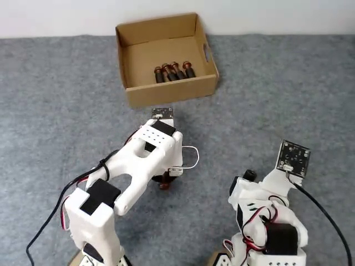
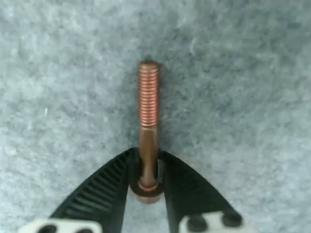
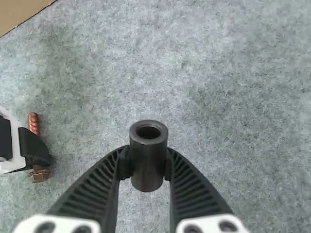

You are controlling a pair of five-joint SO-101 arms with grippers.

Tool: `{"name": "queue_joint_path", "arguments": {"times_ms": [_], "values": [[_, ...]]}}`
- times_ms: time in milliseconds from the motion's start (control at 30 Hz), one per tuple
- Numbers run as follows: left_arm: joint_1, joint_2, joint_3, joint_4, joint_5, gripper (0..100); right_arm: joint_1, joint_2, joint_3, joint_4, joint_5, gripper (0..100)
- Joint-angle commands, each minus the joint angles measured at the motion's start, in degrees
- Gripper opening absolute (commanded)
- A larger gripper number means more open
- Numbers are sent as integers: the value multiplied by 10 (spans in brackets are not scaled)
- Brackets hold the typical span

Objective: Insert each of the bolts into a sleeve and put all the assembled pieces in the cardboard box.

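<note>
Right pincer (image 3: pixel 147 155): I pinch the dark sleeve (image 3: pixel 147 170) by its sides, with the open bore toward my wrist.
Left pincer (image 2: pixel 147 162): I grip the copper bolt (image 2: pixel 148 102) near its head; its long axis runs straight out, threaded end away from me.
Cardboard box (image 1: pixel 166 91): farthest; four assembled pieces (image 1: pixel 174 72) lie side by side inside.
</note>
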Motion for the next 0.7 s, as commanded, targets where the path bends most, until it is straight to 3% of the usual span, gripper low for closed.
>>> {"name": "queue_joint_path", "arguments": {"times_ms": [0, 200, 433, 533, 667], "values": [[-7, 6, -14, -17, 3, 4, 6, -2, -5, -12, 5, 9], [-25, -31, -14, -6, 29, 5, 6, -2, -5, -12, 5, 9], [-128, -121, -27, -5, 34, 5, 6, -3, -5, -12, 5, 9], [-177, -143, -33, -5, 92, 5, 6, -3, -5, -12, 5, 9], [-222, -150, -34, -4, 234, 6, 6, -3, -5, -12, 4, 9]]}}
